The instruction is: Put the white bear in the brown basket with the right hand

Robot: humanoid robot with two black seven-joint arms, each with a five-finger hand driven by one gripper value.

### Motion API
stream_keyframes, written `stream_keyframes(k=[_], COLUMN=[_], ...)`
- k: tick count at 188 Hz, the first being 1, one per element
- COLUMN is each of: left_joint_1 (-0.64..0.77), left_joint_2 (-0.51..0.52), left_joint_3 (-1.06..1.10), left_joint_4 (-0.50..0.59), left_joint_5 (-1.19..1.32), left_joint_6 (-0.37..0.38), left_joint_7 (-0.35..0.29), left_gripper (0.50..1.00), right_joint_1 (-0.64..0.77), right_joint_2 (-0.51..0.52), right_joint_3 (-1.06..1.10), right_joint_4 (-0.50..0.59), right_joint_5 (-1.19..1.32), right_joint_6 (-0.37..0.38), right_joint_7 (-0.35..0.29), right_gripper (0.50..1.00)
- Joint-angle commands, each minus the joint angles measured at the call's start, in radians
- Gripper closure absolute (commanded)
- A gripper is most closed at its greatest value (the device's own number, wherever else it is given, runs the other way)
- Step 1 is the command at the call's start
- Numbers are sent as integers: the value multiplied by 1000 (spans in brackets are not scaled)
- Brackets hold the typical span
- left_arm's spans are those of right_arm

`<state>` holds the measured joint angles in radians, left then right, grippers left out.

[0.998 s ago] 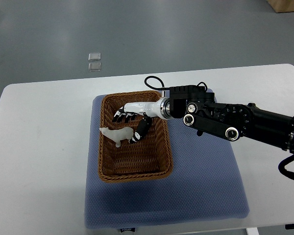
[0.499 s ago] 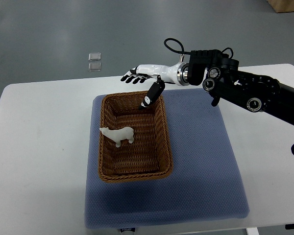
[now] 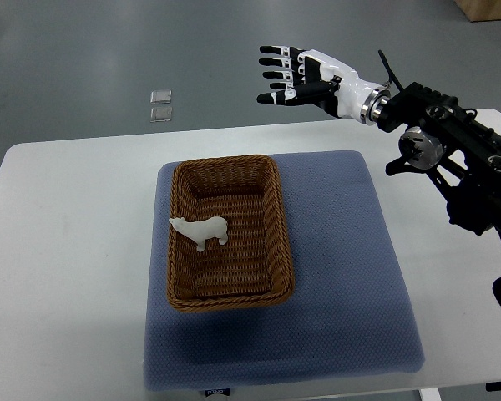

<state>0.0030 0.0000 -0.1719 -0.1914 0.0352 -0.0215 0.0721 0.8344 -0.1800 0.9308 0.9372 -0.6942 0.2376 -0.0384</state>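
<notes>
The small white plastic bear figurine (image 3: 200,230) lies inside the brown woven wicker basket (image 3: 271,219), a rectangular basket with rounded corners. The bear sits in the left half of the basket, at about mid-height, its head pointing to the left wall and touching or nearly touching it. Its legs point toward the lower edge of the frame.

The basket rests on the blue-grey textured rectangular mat (image 3: 342,276), on the left portion of the mat. The mat lies on the white rounded-corner table (image 3: 67,251), which fills most of the lower frame.

The right hand (image 3: 305,75), white with black finger segments, is in the upper centre of the frame, past the far edge of the table and over the grey floor (image 3: 83,50). Its fingers (image 3: 275,63) are extended and spread, pointing to the left of the frame; the hand is released and grasps nothing. It is well apart from the basket and the bear. The black right arm (image 3: 451,150) enters from the right edge and runs up to the silver wrist ring.

Two small clear square objects (image 3: 160,104) lie on the floor in the upper left of the frame, one just above the other. A tan box corner (image 3: 488,8) shows at the upper right corner.
</notes>
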Motion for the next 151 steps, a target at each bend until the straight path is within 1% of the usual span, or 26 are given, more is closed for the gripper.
stream_keyframes(k=[1, 25, 49, 69, 98, 151], left_joint_1=[0, 0, 2, 2, 3, 2], left_joint_2=[0, 0, 0, 0, 0, 0], left_joint_3=[0, -1, -1, -1, -1, -1], left_joint_4=[0, 1, 1, 3, 3, 7], left_joint_5=[0, 0, 0, -1, 0, 0], left_joint_6=[0, 0, 0, 0, 3, 6], left_joint_7=[0, 0, 0, 0, 0, 0], left_gripper=[500, 500, 500, 500, 500, 500], right_joint_1=[-83, -130, -147, -149, -164, -186], right_joint_2=[59, 82, 96, 106, 106, 106], right_joint_3=[43, 111, 141, 154, 155, 155], right_joint_4=[-24, -78, -147, -205, -225, -227], right_joint_5=[131, 297, 456, 602, 716, 731], right_joint_6=[-26, -26, -23, -17, -14, -17], right_joint_7=[43, 84, 123, 175, 181, 183], right_gripper=[587, 587, 572, 570, 570, 570])
